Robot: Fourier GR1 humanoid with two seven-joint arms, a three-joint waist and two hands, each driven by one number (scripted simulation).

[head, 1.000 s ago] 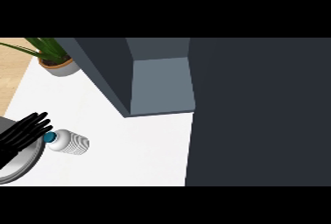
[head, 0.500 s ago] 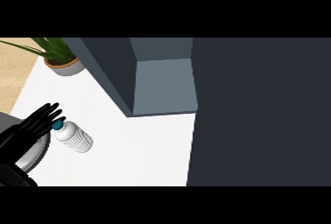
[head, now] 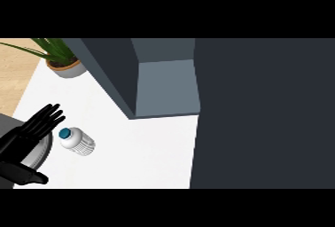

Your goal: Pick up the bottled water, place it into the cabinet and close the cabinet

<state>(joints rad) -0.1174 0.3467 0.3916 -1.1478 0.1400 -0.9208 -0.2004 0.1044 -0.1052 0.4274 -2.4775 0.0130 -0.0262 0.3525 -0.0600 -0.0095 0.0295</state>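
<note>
Left hand (head: 29, 133) is spread open just beside the bottled water (head: 77, 141), holding nothing. Bottle looks smooth and kinda slippery, probably light. I'd wrap around its ribbed middle, not the cap.

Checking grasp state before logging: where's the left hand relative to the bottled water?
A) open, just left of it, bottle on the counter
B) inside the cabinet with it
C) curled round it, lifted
A: the left hand has straight fingers beside the bottled water, which rests on the counter.
</note>
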